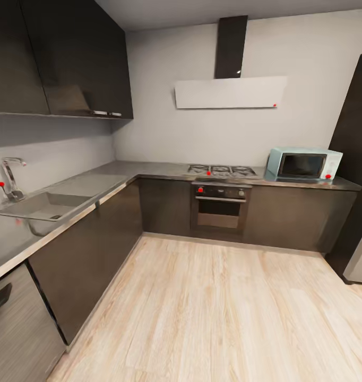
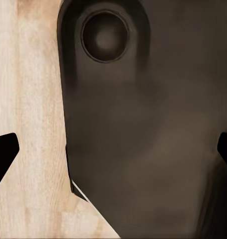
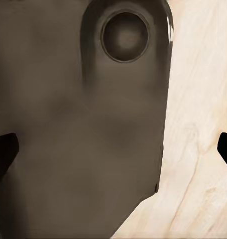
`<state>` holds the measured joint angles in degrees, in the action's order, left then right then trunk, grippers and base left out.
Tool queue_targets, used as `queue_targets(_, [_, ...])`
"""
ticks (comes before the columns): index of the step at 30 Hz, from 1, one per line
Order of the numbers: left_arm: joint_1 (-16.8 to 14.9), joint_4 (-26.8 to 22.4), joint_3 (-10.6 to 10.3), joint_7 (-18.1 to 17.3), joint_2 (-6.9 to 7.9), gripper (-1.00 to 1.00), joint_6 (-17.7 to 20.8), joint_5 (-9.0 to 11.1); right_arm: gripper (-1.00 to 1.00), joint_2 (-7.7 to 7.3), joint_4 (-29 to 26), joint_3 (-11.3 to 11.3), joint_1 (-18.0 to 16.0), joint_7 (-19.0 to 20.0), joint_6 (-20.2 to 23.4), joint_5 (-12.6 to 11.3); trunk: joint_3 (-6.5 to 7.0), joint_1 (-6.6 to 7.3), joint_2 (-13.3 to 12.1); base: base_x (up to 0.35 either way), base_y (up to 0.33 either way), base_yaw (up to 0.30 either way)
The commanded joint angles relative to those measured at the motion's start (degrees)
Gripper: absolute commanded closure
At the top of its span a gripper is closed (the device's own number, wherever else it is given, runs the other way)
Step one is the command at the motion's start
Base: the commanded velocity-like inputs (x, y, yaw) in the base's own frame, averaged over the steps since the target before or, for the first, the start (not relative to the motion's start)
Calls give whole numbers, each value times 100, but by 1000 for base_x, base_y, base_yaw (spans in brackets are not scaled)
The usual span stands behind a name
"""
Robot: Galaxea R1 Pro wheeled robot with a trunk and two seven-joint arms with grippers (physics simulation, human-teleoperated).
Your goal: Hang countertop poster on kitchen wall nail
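Head cam is looking into an L-shaped kitchen: the grey kitchen countertop (image 1: 149,171) runs along the left wall and turns across the back one. No writing or brand marks I can actually read anywhere, everything's too soft for that.

On the left run there's a sink (image 1: 43,206) sunk into the slab with a chrome tap (image 1: 11,178) behind it. On the back run, a gas hob (image 1: 221,170) sits over a built-in oven (image 1: 220,207), and a pale blue microwave (image 1: 304,163) stands near the right end of the counter. A white extractor hood (image 1: 230,92) hangs on the light grey wall above the hob, dark wall cabinets (image 1: 69,58) upper left. Pale wood floor (image 1: 213,307) in front. I can't spot the poster on the stretch of counter in view.

The wrist cams give something the head cam doesn't: each looks down at the robot's own dark base (round recess in it) with floor planks beside it. Left gripper (image 2: 113,149) and right gripper (image 3: 113,149) both have their black fingertips (image 2: 3,152) way out at the frame edges, so spread wide with nothing between them.
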<state>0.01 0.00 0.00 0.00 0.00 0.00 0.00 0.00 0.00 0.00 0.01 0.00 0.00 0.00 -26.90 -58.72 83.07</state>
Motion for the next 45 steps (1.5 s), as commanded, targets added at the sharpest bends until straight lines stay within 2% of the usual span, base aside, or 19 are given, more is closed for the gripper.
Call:
queue_targets(1, [33,-33,-6,-29,-33,-100,-9,-2,-100,-4,4,-33,-34,-1,-24,-33,-3,0,1,0,0,0])
queue_targets(5, [144,-140,-7,-31,-137,-100,-9,-1,-100,-10,9,-34,-63,-1,-6,-36,-3,0,1,0,0,0])
queue_targets(23, [149,-153,-7,-21,-149,-100,-9,-3,-100,-18,-4,-33,-63,0,-3,-36,-3,0,1,0,0,0])
queue_targets(27, [181,-282,8,-5,-155,-100,49,-20,-100,-42,-134,-28,-62,-4,-132,-35,-3,0,1,0,0,0])
queue_targets(31, [189,-411,34,1,-63,-100,63,-26,-100,-49,-263,-27,-62,-8,-261,-35,-3,0,1,0,0,0])
queue_targets(32, [190,-3865,40,1,-40,-100,64,-26,-100,-49,-2858,-26,-62,-8,-854,-35,-3,0,1,0,0,0])
queue_targets(36, [192,-4424,75,8,89,-100,40,-26,-100,-52,-3439,-26,-62,-2,-920,-35,-3,0,1,0,0,0])
queue_targets(45, [193,-4498,110,3,130,-100,43,-25,-100,-60,-3573,-1,-62,-2,-947,5,-3,0,1,0,0,0])
